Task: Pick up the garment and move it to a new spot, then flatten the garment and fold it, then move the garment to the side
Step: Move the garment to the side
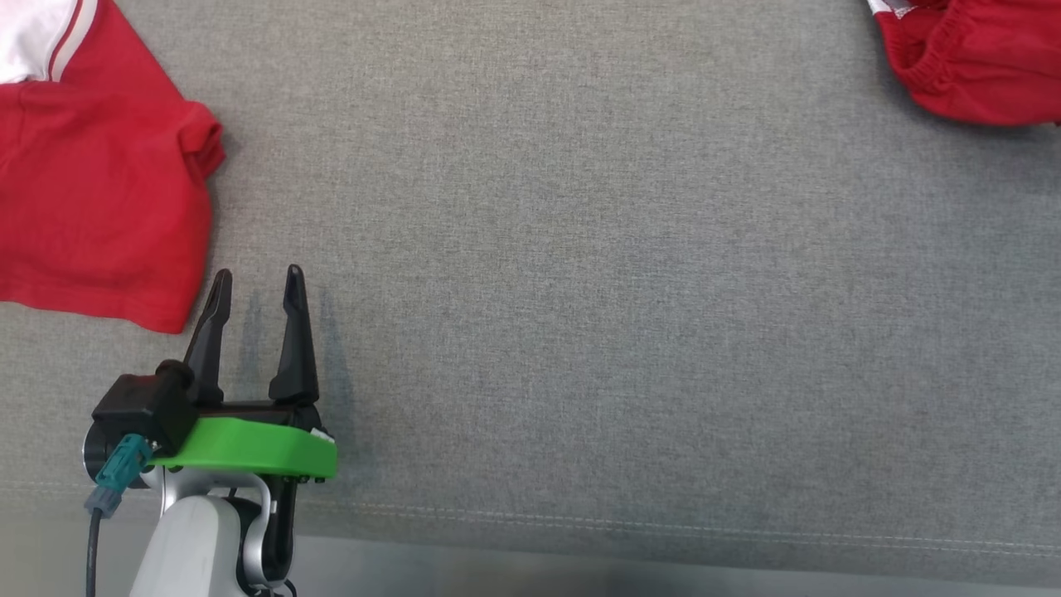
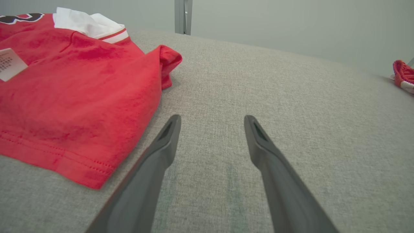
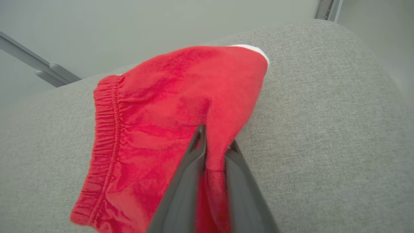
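Observation:
The garment [image 1: 978,66], red shorts with a gathered elastic waistband, lies bunched at the far right corner of the grey fabric surface [image 1: 580,249]. In the right wrist view the garment [image 3: 168,106] has a fold pinched between the two dark fingers of my right gripper [image 3: 216,137], which is shut on the cloth. A white trim shows at the garment's far edge. My left gripper [image 1: 258,275] rests open low over the bare surface at the near left, nothing between its fingers. The left wrist view has my left gripper [image 2: 212,118] pointing across the surface, with the garment [image 2: 402,72] small at the far right.
A red shirt [image 1: 91,191] with white collar trim lies flat at the far left, its hem just left of my left gripper; it appears again as the red shirt [image 2: 74,94]. The surface's stitched front edge [image 1: 663,526] runs along the bottom. A metal post [image 2: 183,16] stands behind.

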You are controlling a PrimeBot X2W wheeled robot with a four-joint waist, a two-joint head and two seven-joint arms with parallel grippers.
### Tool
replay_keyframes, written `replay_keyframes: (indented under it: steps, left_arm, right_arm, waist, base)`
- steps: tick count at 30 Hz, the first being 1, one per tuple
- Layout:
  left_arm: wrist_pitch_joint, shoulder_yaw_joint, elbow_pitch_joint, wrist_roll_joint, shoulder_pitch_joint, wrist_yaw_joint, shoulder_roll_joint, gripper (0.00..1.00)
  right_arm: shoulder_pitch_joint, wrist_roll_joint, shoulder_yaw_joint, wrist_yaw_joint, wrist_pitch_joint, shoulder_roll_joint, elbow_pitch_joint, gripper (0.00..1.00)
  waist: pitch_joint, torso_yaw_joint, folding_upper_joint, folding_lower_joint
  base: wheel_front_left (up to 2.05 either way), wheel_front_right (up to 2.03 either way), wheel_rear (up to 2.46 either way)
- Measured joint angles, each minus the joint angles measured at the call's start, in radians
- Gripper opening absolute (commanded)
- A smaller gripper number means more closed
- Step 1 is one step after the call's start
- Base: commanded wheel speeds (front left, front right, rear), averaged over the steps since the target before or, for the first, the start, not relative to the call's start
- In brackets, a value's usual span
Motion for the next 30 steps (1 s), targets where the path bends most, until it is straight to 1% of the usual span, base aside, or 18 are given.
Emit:
replay_keyframes:
  steps: [4, 9, 11, 15, 16, 19, 23, 28, 30]
  left_arm:
    - [0.0, 0.0, 0.008, 0.0, -0.01, -0.003, -0.001, 1.0]
    - [0.0, -0.001, 0.029, -0.002, -0.01, -0.003, -0.002, 1.0]
    - [0.0, -0.001, 0.038, -0.002, -0.01, -0.003, -0.002, 1.0]
    - [0.0, 0.001, 0.051, -0.002, -0.01, -0.008, -0.002, 1.0]
    - [0.0, 0.001, 0.051, -0.002, -0.01, -0.008, -0.002, 1.0]
    - [0.0, 0.003, 0.066, -0.002, -0.009, -0.009, -0.002, 1.0]
    - [0.0, 0.017, 0.072, 0.003, -0.007, -0.013, -0.003, 1.0]
    - [0.0, 0.044, 0.075, 0.021, 0.008, -0.016, -0.003, 1.0]
    - [0.0, 0.046, 0.08, 0.026, 0.025, -0.016, -0.003, 1.0]
  right_arm:
    - [-0.002, -0.028, 0.021, -0.01, -0.033, 0.009, 0.031, 1.0]
    - [0.011, -0.03, 0.022, -0.02, -0.078, 0.023, 0.076, 1.0]
    - [0.036, -0.049, 0.028, -0.034, -0.109, 0.02, 0.093, 1.0]
    - [0.077, -0.093, 0.051, -0.035, -0.174, -0.002, 0.11, 1.0]
    - [0.077, -0.093, 0.051, -0.035, -0.174, -0.002, 0.11, 1.0]
    - [0.097, -0.122, 0.069, -0.033, -0.236, 0.004, 0.1, 1.0]
    - [0.111, -0.125, 0.073, -0.017, -0.339, 0.038, 0.044, 1.0]
    - [0.174, -0.138, 0.12, 0.001, -0.485, 0.122, -0.048, 1.0]
    - [0.222, -0.144, 0.137, 0.001, -0.537, 0.152, -0.07, 1.0]
  waist:
    - [0.006, 0.009, 0.0, 0.0]
    - [-0.019, 0.005, 0.0, 0.0]
    - [-0.035, 0.003, 0.0, 0.0]
    - [-0.075, -0.003, 0.0, 0.0]
    - [-0.075, -0.003, 0.0, 0.0]
    - [-0.111, -0.009, 0.0, 0.0]
    - [-0.162, -0.019, 0.0, 0.0]
    - [-0.228, -0.035, 0.0, 0.0]
    - [-0.256, -0.042, 0.0, 0.0]
  base:
    - [0.0, 0.0, 0.0]
    - [0.0, 0.0, 0.0]
    - [0.0, 0.0, 0.0]
    - [0.0, 0.0, 0.0]
    - [0.0, 0.0, 0.0]
    - [0.0, 0.0, 0.0]
    - [0.0, 0.0, 0.0]
    - [0.0, 0.0, 0.0]
    - [0.0, 0.0, 0.0]
